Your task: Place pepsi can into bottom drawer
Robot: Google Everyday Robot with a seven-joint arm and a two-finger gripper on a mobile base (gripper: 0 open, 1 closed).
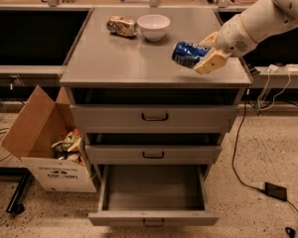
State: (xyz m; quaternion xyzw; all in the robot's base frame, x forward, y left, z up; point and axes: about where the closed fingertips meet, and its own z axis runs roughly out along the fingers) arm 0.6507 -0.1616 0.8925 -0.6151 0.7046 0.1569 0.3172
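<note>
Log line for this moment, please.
hand: shut on blue pepsi can, over right side of grey cabinet top | grey metal bottom drawer: open

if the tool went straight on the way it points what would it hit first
The tool, holding the can above the right side of the top, points left and slightly down. It would probably meet the bare top first; depth is unclear.

The cream gripper (202, 53), over the grey cabinet top (114, 58), grips the blue pepsi can (185, 52) with white letters. Left of it: a white bowl (154, 27), a tan-gold can (121, 26). Below it: the grey bottom drawer (124, 217).
</note>
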